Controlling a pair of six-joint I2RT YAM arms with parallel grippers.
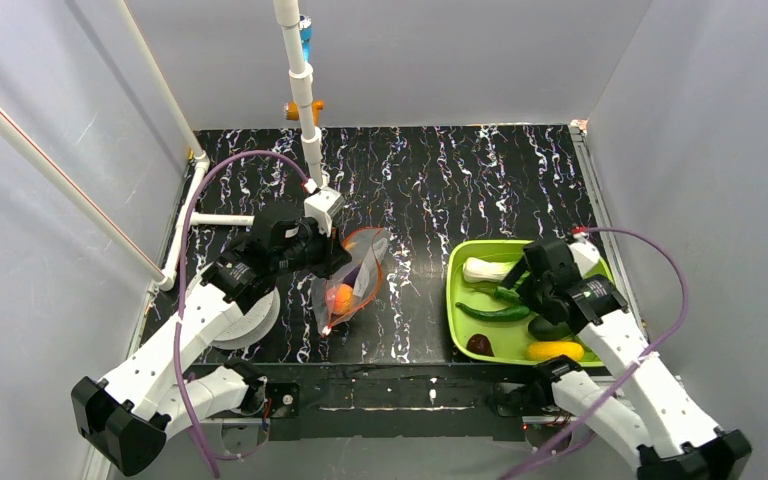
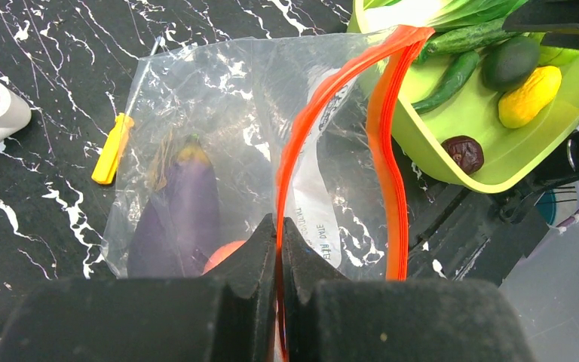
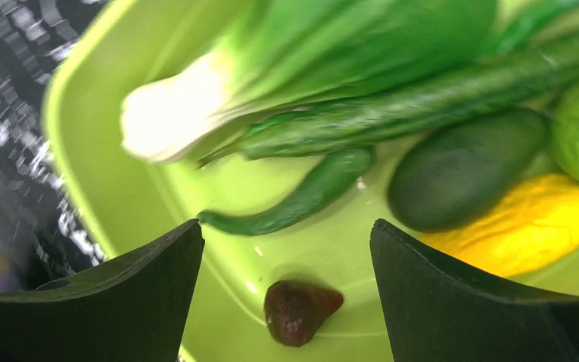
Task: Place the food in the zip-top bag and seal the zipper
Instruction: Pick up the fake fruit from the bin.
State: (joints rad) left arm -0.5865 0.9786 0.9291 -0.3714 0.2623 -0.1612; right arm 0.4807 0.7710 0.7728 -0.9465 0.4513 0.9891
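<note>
The bag (image 2: pixel 196 98), pinched at its red strip (image 2: pixel 382 166) by the left gripper (image 2: pixel 279 230), may fold shut before the open right gripper (image 3: pixel 286 237) brings food (image 3: pixel 460 166).

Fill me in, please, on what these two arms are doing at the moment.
They are bagging toy food. The left tool is shut on the zipper, holding up the open mouth of the zip-top bag; an eggplant and a peach are inside. The right tool hangs open over the green tray, roughly lined up with the plum. The bok choy, cucumbers, avocado and yellow piece also lie in the tray, not yet bagged.
</note>
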